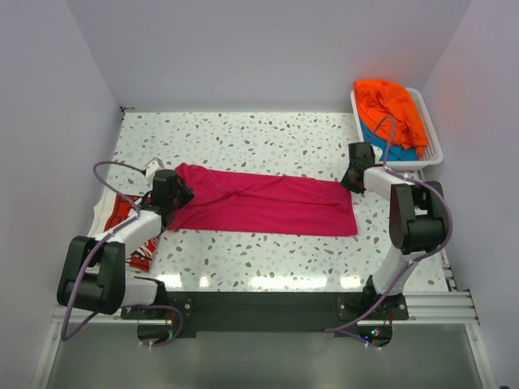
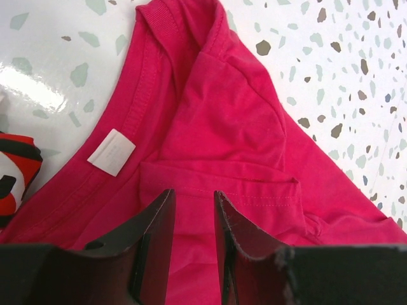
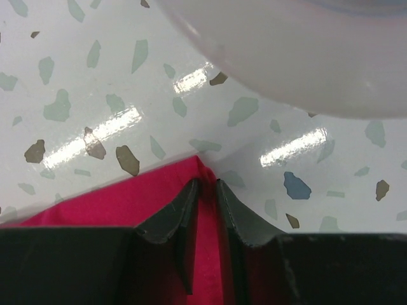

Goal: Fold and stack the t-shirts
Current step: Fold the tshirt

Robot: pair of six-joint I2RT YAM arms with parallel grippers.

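Pale lilac walls close in a white speckled table (image 1: 243, 130), and the magenta shirt (image 1: 268, 207) lies stretched across its middle as a long, narrow band, collar to the left and hem to the right. That shape suggests the sides are already folded in and the lengthwise fold comes next, which would explain why each arm sits at one end. The left gripper (image 1: 182, 194) is at the collar end, just past the white label (image 2: 111, 151). Its jaws are a narrow gap apart with thick pink cloth below them, so it looks poised above a bunched layer near the sleeve hem. The right gripper (image 1: 355, 180) is at the far hem corner, where its jaws are nearly together, pinching the thin tip of the cloth. Holding both ends would keep the band taut and flat, so one end could probably be carried over the other without wrinkling. In the white basket (image 1: 438, 150) at the far right corner, an orange shirt (image 1: 393, 101) lies on top of a teal shirt (image 1: 389, 146), both waiting. A red shirt (image 1: 122, 215) with white lettering lies crumpled at the left edge beneath the left arm.
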